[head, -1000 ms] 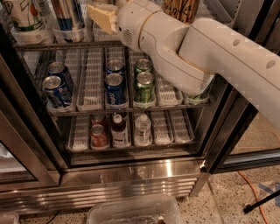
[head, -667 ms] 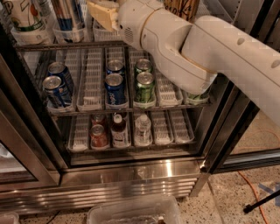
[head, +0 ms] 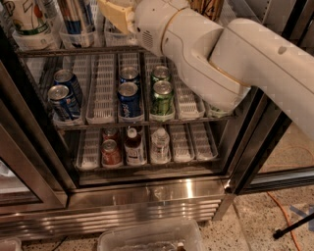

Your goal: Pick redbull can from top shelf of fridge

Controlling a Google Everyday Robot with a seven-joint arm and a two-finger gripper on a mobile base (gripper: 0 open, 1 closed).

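The fridge [head: 147, 196] stands open, and my white arm [head: 221, 59] reaches in from the right to the top shelf [head: 73, 50]. The redbull can [head: 74, 15], slim and silver with blue panels, stands upright in a clear lane tray at the shelf's left, its top cut off by the frame. My gripper [head: 115, 13], tan coloured, is at the top edge of the view just right of the can, close beside it. I cannot tell whether it touches the can. A white printed can [head: 25, 18] stands left of the redbull can.
The middle rack holds blue cans [head: 128, 98] and green cans [head: 162, 95]. The lower rack holds a red can [head: 111, 152] and small bottles [head: 159, 144]. A dark door frame [head: 255, 142] is at right. A clear bin [head: 147, 238] and an orange cable [head: 284, 215] lie on the floor.
My arm has shifted slightly to the right at the top shelf. The cans on all racks have not moved.
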